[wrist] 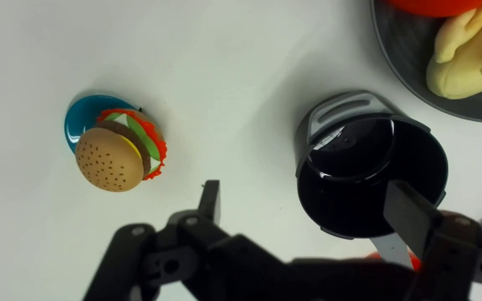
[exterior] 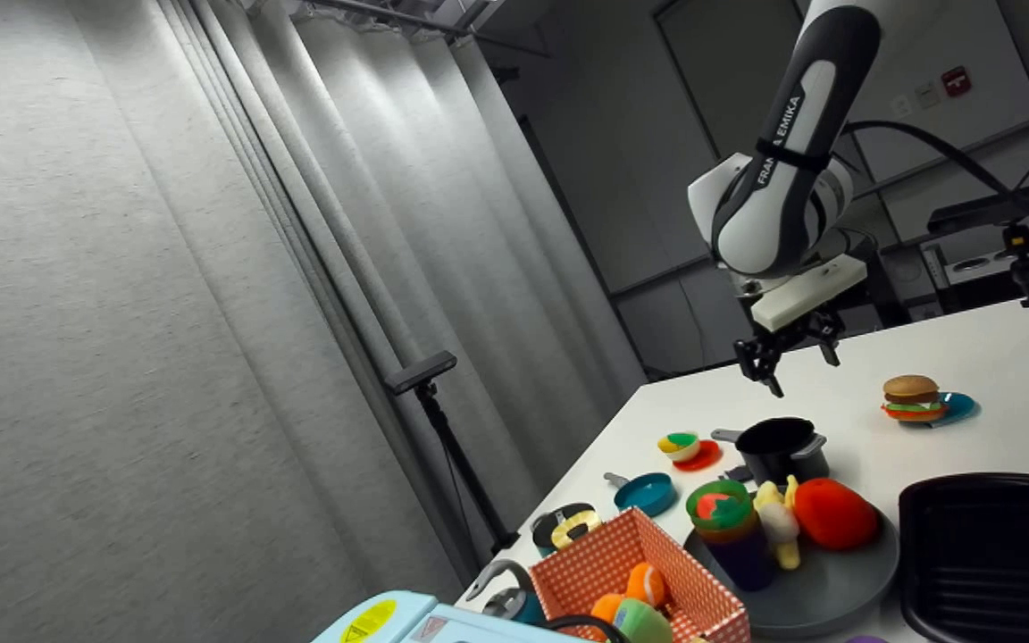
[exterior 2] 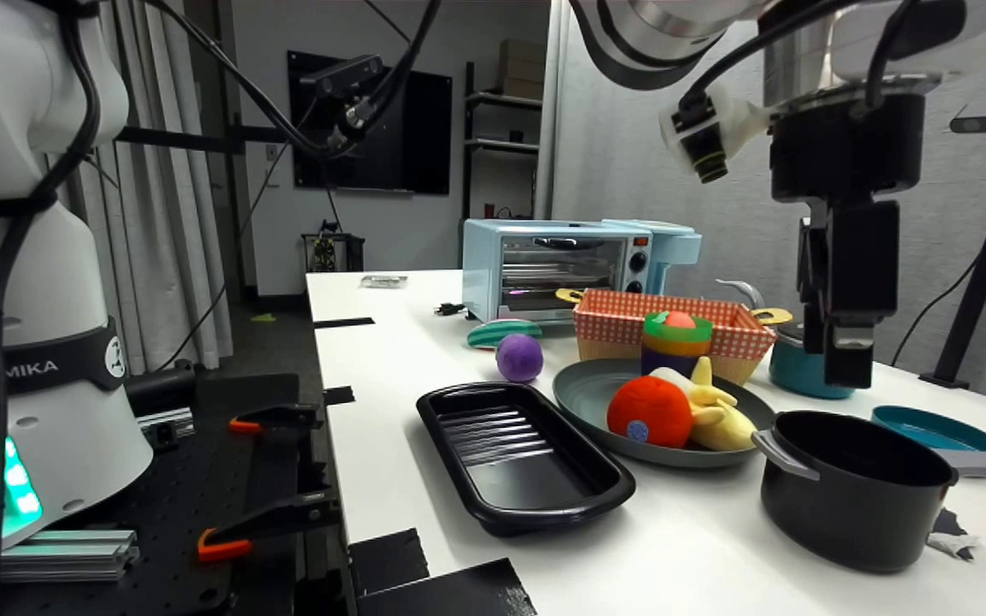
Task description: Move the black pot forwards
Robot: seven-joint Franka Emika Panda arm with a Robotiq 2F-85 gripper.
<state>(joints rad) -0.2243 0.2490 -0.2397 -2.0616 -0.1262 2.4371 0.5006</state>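
Note:
The black pot (exterior: 782,454) stands upright on the white table in both exterior views (exterior 2: 852,509). It has a short grey side handle (wrist: 352,109) and a longer grey handle (wrist: 391,247) on the opposite side. In the wrist view the pot (wrist: 362,167) is right of centre, and its inside looks empty. My gripper (exterior: 805,376) is open and holds nothing. It is above the table near the pot, also in an exterior view (exterior 2: 833,364). In the wrist view (wrist: 303,185) the right finger overlaps the pot's opening and the left finger is over bare table.
A grey plate (exterior 2: 587,400) with toy foods is close beside the pot. A black ridged tray (exterior 2: 527,449) lies near it. A toy burger (wrist: 111,161) rests on a small blue piece. A teal pan (exterior: 646,494), checked basket (exterior: 684,545) and toaster oven (exterior 2: 561,265) stand around.

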